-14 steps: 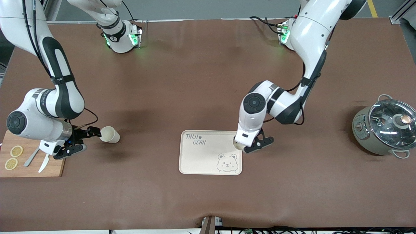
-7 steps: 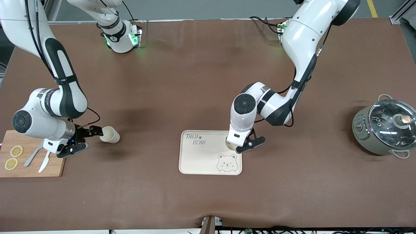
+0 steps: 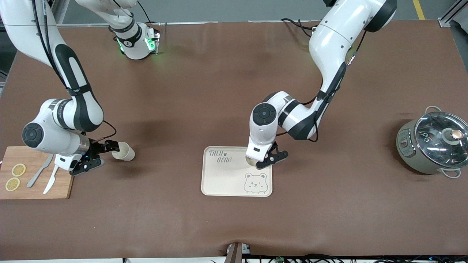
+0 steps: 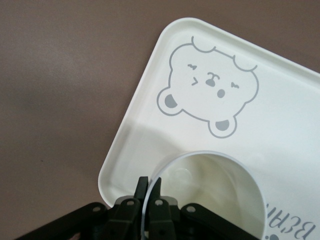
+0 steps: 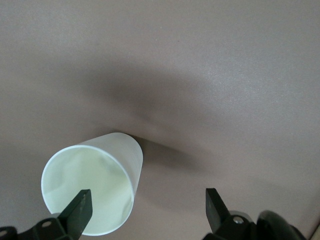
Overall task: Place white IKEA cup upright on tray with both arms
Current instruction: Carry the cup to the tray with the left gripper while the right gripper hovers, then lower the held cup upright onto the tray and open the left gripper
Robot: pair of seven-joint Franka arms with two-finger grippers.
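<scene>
Two white cups are in view. My left gripper (image 3: 257, 163) is shut on the rim of one cup (image 3: 251, 160) and holds it upright over the cream bear tray (image 3: 223, 179), between the lettering and the bear. In the left wrist view the fingertips (image 4: 143, 187) pinch the cup's (image 4: 210, 195) rim over the tray (image 4: 295, 115). I cannot tell whether it rests on the tray. The second cup (image 3: 124, 152) lies on its side on the table toward the right arm's end. My right gripper (image 3: 108, 155) is open at its mouth; the cup (image 5: 95, 190) sits by one finger (image 5: 80, 210).
A wooden cutting board (image 3: 36, 190) with lemon slices and two knives lies at the right arm's end. A grey pot with a glass lid (image 3: 431, 146) stands at the left arm's end. Brown table surface lies around the tray.
My left gripper has carried its cup farther in over the tray, toward the right arm's end. My right gripper has moved closer to the lying cup's mouth.
</scene>
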